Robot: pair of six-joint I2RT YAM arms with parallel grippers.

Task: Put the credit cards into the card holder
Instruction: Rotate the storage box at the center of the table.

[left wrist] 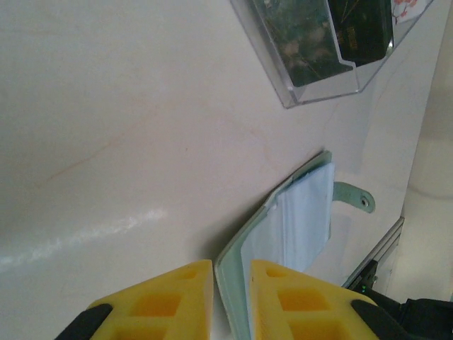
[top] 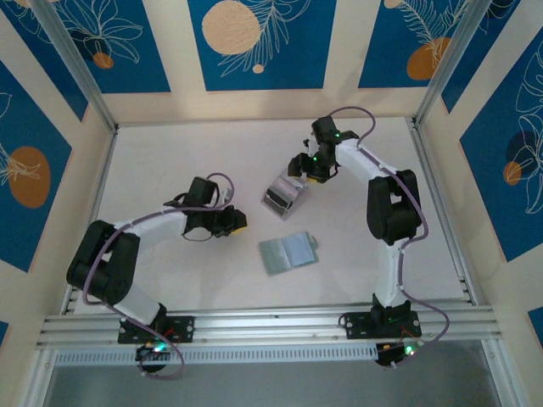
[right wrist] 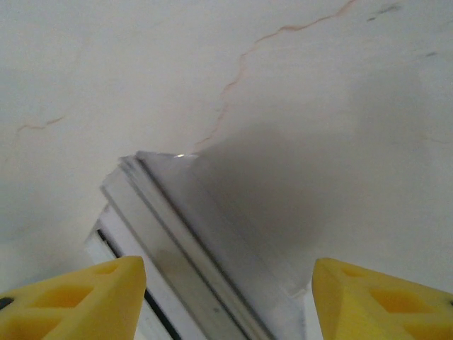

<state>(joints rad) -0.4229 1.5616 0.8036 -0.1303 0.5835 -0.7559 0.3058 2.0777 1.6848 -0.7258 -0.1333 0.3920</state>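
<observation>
Left pincer (left wrist: 231, 270), sage-green card holder (top: 288, 252), open flat

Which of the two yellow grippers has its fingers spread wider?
The right gripper, above the pale card stack; the left gripper shows only a narrow gap.

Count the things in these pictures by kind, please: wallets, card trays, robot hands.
Wallet: 1
Clear card tray: 1
Hands: 2 (left hand, right hand)
Total: 4
</observation>
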